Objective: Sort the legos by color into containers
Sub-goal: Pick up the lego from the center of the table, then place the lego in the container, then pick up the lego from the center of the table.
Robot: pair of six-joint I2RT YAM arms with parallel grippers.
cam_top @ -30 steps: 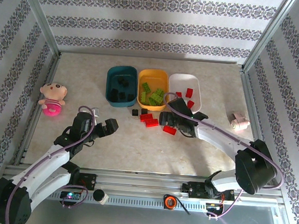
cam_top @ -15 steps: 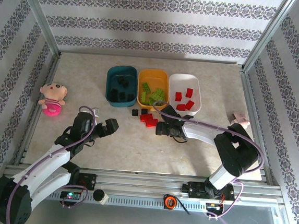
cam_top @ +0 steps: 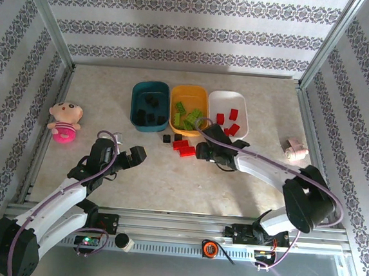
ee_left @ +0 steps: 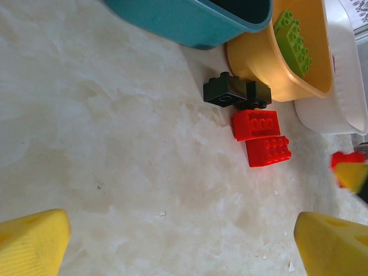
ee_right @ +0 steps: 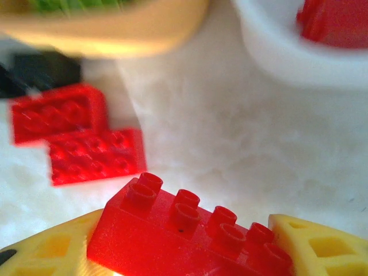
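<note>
One red brick (ee_right: 184, 230) sat skewed, clamped in the right pincer (ee_right: 190, 253); it could pivot free on the lift toward the white tub (ee_right: 276, 52) ahead. The left pincer (ee_left: 184, 241) stood apart.

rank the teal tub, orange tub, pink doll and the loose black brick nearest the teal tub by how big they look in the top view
1. teal tub and orange tub: they look alike, so tied
2. pink doll
3. loose black brick, by far the smallest
</note>
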